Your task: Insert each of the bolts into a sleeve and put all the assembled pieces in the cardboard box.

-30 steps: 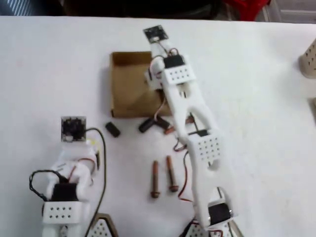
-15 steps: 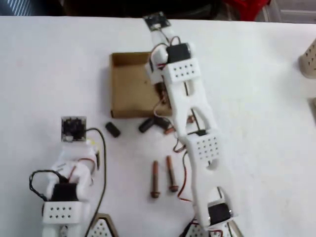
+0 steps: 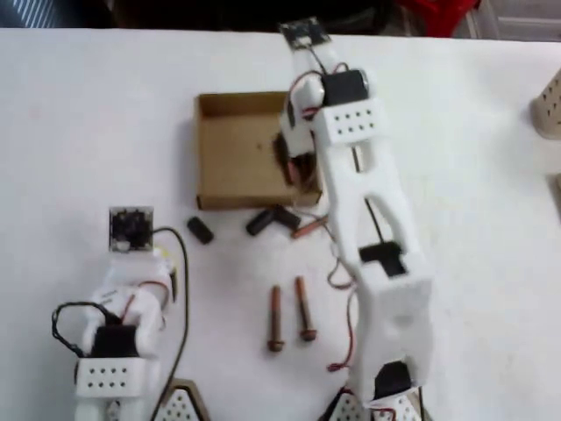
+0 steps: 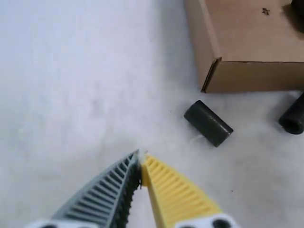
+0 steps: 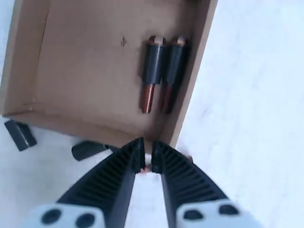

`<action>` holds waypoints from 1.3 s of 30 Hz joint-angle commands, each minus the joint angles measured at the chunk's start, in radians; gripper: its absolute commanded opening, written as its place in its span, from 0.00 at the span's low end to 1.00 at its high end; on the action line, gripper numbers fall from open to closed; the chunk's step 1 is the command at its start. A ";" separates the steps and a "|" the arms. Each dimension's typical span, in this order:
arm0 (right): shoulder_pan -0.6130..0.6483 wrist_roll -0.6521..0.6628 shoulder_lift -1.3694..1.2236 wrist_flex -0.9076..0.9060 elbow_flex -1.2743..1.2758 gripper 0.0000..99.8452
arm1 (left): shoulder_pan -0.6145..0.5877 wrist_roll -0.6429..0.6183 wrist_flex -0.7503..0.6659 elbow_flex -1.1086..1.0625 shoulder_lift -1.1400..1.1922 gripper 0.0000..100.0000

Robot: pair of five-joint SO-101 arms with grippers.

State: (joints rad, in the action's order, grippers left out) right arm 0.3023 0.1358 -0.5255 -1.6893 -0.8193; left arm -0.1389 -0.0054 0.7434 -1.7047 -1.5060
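Observation:
The cardboard box sits at the table's middle back. Two assembled pieces, bolts in black sleeves, lie side by side against its wall. My right gripper hangs shut and holds nothing, above the box's front wall. Its arm covers the box's right side. My left gripper is shut and holds nothing, low over the table short of a loose black sleeve. Two more sleeves and a bolt lie before the box. Two loose bolts lie nearer the front.
My left arm rests folded at the front left with a black cable looped beside it. A beige perforated object stands at the right edge. Bare white table spreads to the left and the back right.
My right arm has risen and swung to the right and back over the box. The left arm and the loose parts have kept still.

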 commanded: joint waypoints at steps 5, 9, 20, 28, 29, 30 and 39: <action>-0.004 0.011 0.371 -0.010 0.598 0.02 | 0.010 0.008 -0.021 0.005 -0.012 0.02; -0.004 0.011 0.538 0.101 0.918 0.02 | 0.012 0.008 -0.021 0.005 -0.012 0.02; 0.102 0.005 0.958 0.358 1.556 0.02 | 0.012 0.008 -0.021 0.005 -0.012 0.02; 0.213 0.012 0.990 0.401 1.691 0.02 | 0.010 0.008 -0.021 0.005 -0.012 0.02; 0.236 0.012 1.001 0.417 1.714 0.02 | 0.010 0.008 -0.021 0.005 -0.012 0.02; 0.262 0.012 1.017 0.437 1.743 0.02 | 0.010 0.008 -0.021 0.005 -0.012 0.02; 0.338 -0.060 1.242 0.538 1.858 0.02 | 0.013 0.008 -0.021 0.005 -0.012 0.02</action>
State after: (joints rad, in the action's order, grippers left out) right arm 0.6245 0.1373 0.6206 -1.1692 1.0326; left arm -0.1389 -0.0054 0.7434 -1.7047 -1.5060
